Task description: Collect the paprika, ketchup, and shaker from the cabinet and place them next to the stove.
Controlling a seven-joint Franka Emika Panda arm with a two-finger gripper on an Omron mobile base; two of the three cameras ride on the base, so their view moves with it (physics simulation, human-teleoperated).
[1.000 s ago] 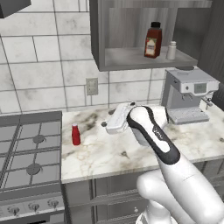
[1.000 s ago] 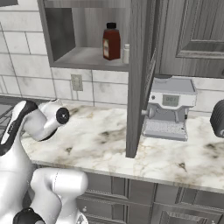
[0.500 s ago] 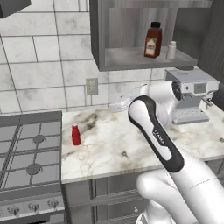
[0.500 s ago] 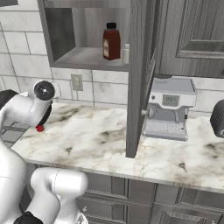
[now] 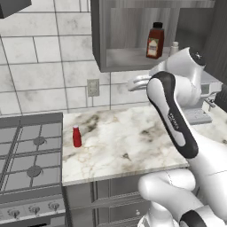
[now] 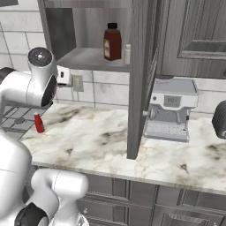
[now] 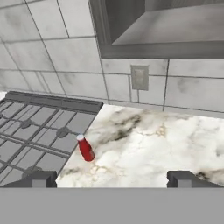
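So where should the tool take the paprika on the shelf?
Probably around the paprika's squarish body below the cap, coming level through the cabinet's open front. It stands upright, and the shaker beside it leaves the front face easiest to reach.

One ketchup [image 5: 76, 136] bottle stands at the left of the frame, on the one marble counter [image 5: 124, 146]. One paprika [image 5: 155, 41] bottle and one shaker [image 5: 174, 48] sit at upper right, in the one cabinet [image 5: 106, 40]. One stove [image 5: 26, 155] fills the lower left, with two burners showing. One wall outlet [image 5: 93, 87] sits at centre. One coffee machine [image 6: 170, 108] stands at the right of the right base view.
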